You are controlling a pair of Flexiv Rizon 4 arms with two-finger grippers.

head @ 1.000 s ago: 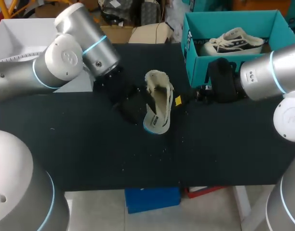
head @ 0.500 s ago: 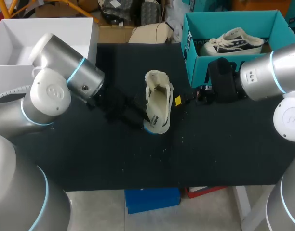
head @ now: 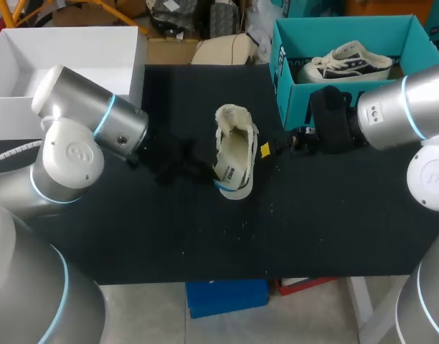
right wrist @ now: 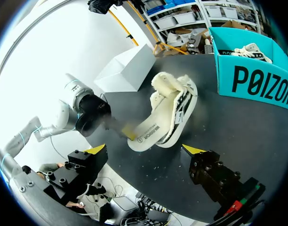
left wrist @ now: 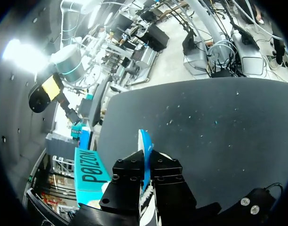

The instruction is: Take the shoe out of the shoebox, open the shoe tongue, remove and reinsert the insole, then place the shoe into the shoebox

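One change: left arm (head: 76,143) swung toward worktop's (head: 313,229) left edge, left gripper (left wrist: 145,173) apparently pinching insole (head: 234,154); right gripper (right wrist: 144,149) open. Likely working on the insole.

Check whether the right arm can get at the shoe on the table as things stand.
Probably yes. The right gripper is open and faces the shoe, with only bare table between them. The left gripper pinches the insole's edge on the far side, out of its way.

left gripper (left wrist: 147,165) tips hidden behind insole; most of shoe visible
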